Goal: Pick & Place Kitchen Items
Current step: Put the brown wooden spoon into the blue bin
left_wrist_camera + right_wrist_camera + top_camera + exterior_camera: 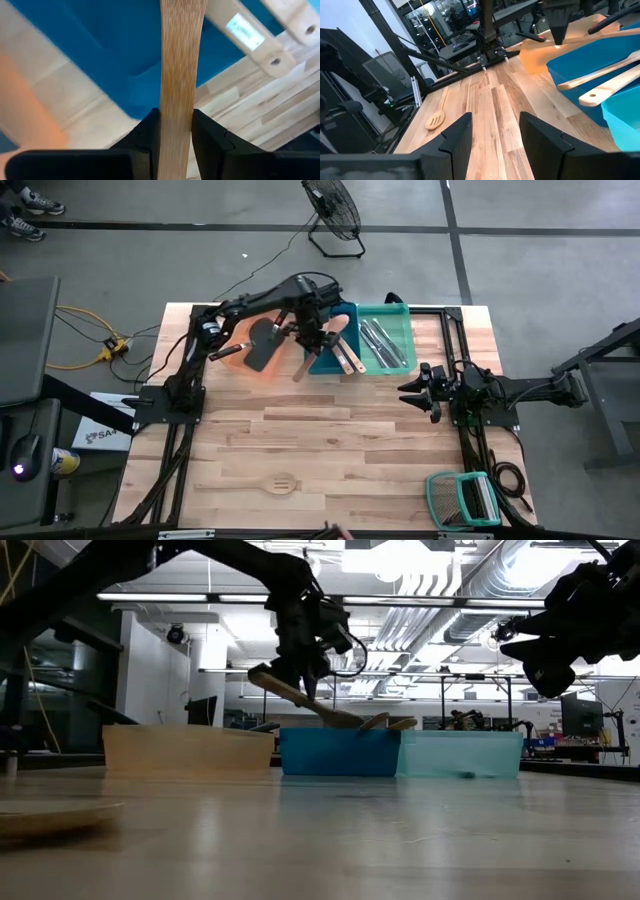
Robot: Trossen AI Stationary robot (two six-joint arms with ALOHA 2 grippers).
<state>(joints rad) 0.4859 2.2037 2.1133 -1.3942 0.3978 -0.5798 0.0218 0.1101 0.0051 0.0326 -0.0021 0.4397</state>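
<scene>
My left gripper (308, 340) hangs over the blue tray's (330, 365) left side, shut on a pale wooden utensil (330, 710). The blue tray holds more wooden utensils (348, 358). In the orange tray (228, 355) to its left lies a black spatula (262, 345). The teal tray (400, 320) to its right holds silver cutlery (382, 345). A wooden slotted spoon (281, 483) lies flat near the table's front edge. My right gripper (418, 390) waits open at the table's right side, with nothing between its fingers. My left gripper pinches the wooden utensil's flat handle (176, 95) between its two fingers (212, 137), which come steeply from above and lie across it. The utensil is tilted. One end (258, 675) sticks up toward the orange tray; the other (355, 720) dips to the blue tray's rim.
A green-framed wire rack (462, 500) stands at the table's front right corner. The three trays stand side by side along the far edge. Bare wood (340, 440) spans the table's middle. A floor fan (332, 210) stands beyond the table.
</scene>
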